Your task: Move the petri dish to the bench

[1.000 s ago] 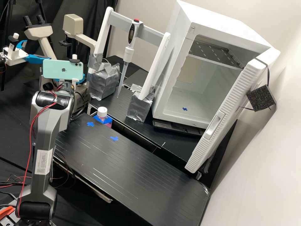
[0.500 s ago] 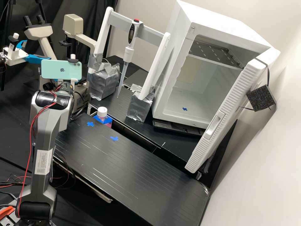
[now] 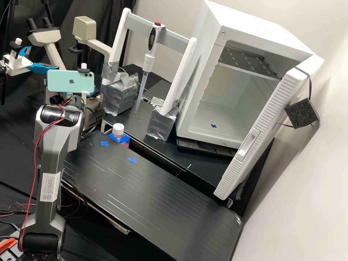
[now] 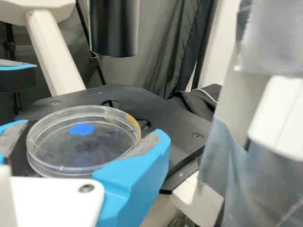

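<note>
Wrist view: the petri dish [image 4: 85,147] lies flat on the microscope's black stage [image 4: 163,113], above or beside a blue mark that shows through its clear plastic or sits on it; which, I cannot tell. Around it the end effector [image 4: 93,128] is open, its blue fingers [image 4: 135,177] standing to either side of the dish; whether a pad already touches the rim is unclear. In the high view, the phone [image 3: 70,81] at the far end of the arm [image 3: 54,156] has shifted slightly to the left over the last second, mostly in the first half, and the arm's lower part looks unchanged. That small, slowing shift suggests a final alignment before the grasp. The dish has yet to reach the surface [image 3: 152,203] with its two blue crosses, so most of the task remains. Next calls for an even squeeze, then a level lift; the smooth rim could slip, and the taped post [image 4: 272,42] close by could be brushed on the way out.
</note>
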